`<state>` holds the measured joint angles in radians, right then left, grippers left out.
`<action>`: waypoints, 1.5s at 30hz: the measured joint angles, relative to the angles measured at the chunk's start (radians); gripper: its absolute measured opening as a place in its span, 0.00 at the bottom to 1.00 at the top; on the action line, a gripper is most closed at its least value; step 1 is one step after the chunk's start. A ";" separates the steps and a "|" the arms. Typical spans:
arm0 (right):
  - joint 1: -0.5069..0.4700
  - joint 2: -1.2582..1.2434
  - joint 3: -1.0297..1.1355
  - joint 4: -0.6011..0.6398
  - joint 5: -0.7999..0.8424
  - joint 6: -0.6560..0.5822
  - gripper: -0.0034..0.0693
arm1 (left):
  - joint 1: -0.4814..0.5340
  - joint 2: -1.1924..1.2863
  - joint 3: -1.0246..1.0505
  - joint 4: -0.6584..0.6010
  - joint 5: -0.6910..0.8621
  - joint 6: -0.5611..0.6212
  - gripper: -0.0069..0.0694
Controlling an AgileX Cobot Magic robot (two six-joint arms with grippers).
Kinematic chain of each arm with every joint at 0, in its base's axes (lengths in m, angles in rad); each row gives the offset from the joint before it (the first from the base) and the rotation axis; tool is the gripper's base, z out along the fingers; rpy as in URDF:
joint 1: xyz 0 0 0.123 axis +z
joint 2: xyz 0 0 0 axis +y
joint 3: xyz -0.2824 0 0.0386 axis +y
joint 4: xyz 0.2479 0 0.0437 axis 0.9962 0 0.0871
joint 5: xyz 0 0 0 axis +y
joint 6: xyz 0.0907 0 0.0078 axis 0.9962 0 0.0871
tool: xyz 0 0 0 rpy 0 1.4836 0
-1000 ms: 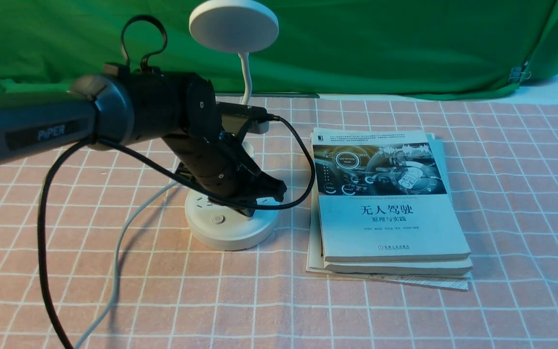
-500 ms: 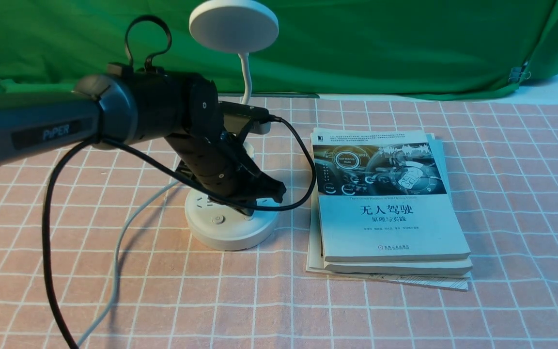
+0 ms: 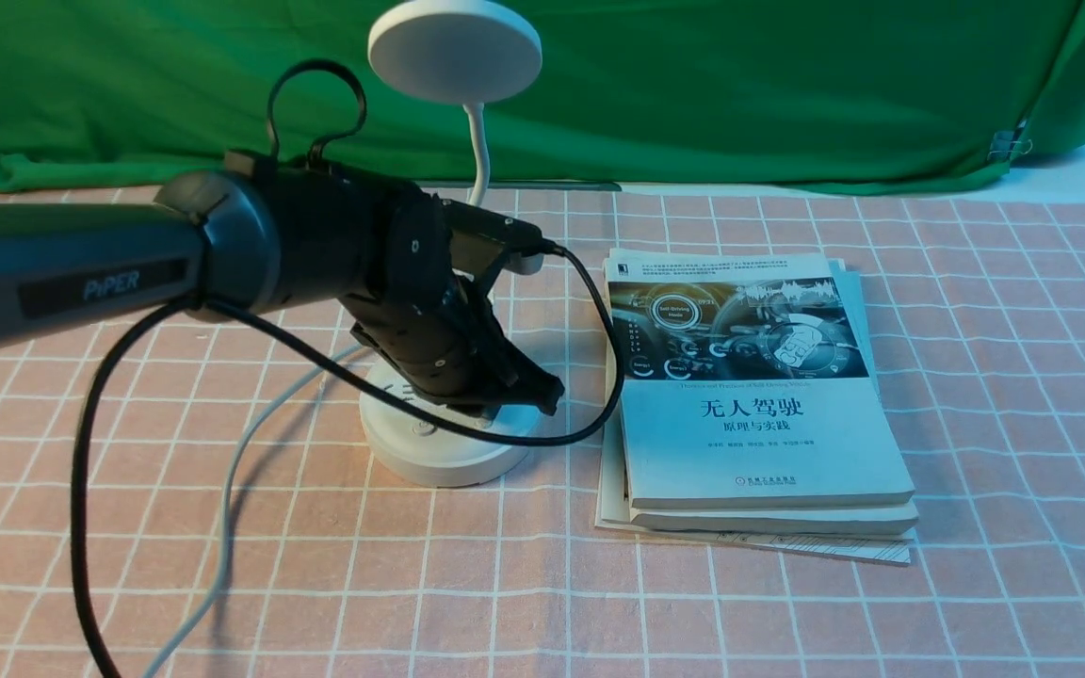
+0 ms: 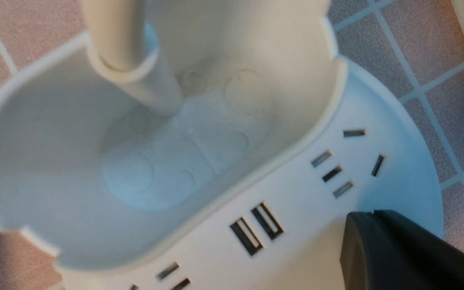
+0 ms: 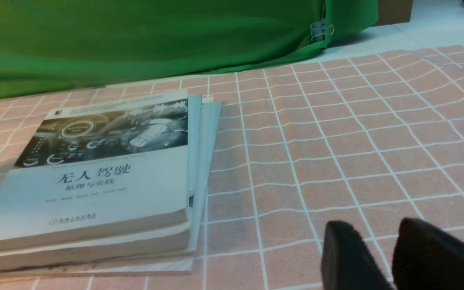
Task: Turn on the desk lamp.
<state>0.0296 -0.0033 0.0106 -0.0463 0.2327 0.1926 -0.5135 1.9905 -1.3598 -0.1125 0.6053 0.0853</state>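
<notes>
The white desk lamp stands left of centre on the checked cloth, with its disc head [image 3: 454, 49], thin neck [image 3: 477, 151] and round base [image 3: 448, 457]. The head looks unlit. My left gripper [image 3: 491, 411] is shut and points down onto the top of the base, right of the front button [image 3: 423, 428]. In the left wrist view the shut tip [image 4: 371, 215] is at the base [image 4: 304, 201] near its sockets, beside the cup holder [image 4: 34, 161]. My right gripper [image 5: 371, 227] is open and empty, well above bare cloth, out of the front view.
A stack of books [image 3: 750, 395] lies just right of the lamp and shows in the right wrist view [image 5: 95, 169]. The lamp's white cord [image 3: 241, 452] runs to the front left. My arm's black cable [image 3: 599, 377] loops beside the base. Green cloth [image 3: 787, 85] hangs behind.
My left arm has sunk, bringing the shut gripper down onto the lamp base. The lamp and books have not moved.
</notes>
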 joint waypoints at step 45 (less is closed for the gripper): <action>0.000 0.000 0.000 0.000 0.000 0.000 0.38 | 0.000 -1.394 0.778 0.062 -0.251 -0.268 0.12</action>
<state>0.0296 -0.0033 0.0106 -0.0463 0.2327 0.1931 -0.5135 0.5966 -0.5814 -0.0502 0.3545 -0.1826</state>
